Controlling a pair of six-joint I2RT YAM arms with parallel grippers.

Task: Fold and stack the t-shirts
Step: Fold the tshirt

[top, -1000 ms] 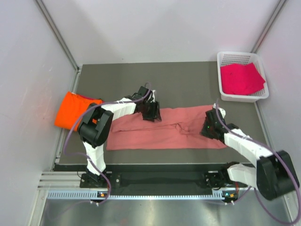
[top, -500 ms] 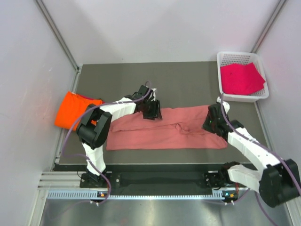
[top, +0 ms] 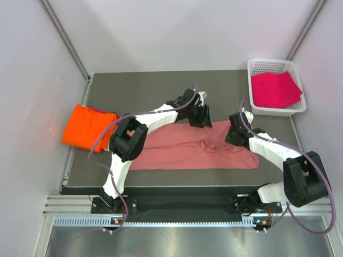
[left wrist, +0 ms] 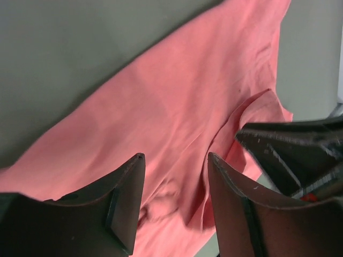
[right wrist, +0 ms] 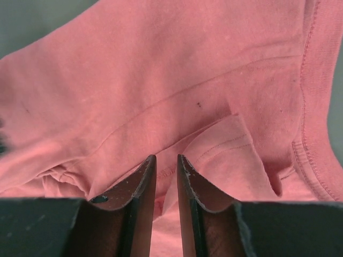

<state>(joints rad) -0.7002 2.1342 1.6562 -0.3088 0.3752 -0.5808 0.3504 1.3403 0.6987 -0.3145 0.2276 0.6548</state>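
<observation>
From the overhead view I cannot make out either pincer's fingertips; the dark wrist housings hide them. The left gripper [top: 201, 116] sits at the far edge of the salmon-pink t-shirt [top: 187, 152], which lies spread flat and wide across the middle of the table [top: 139, 88]. Part of that far edge is covered by the left arm. The right gripper [top: 234, 134] sits on the shirt's far right corner.

The left wrist camera shows more. The left gripper [left wrist: 174, 187] has its jaws moderately wide with nothing between them, and the pink cloth [left wrist: 177, 107] lies below. A dark blurred shape at the right edge of that view is cut off by the frame.

On the right wrist camera, the right gripper [right wrist: 166, 187] has its jaws drawn to a narrow slit over creased pink cloth [right wrist: 161, 69] near a stitched hem. Pink shows through the slit, but I cannot tell whether any cloth is pinched.

The white mesh basket [top: 252, 67] stands at the far right corner of the table and holds the magenta t-shirt [top: 274, 89], folded loosely. The bright orange t-shirt [top: 86, 124] lies folded at the table's left edge, overhanging it.
</observation>
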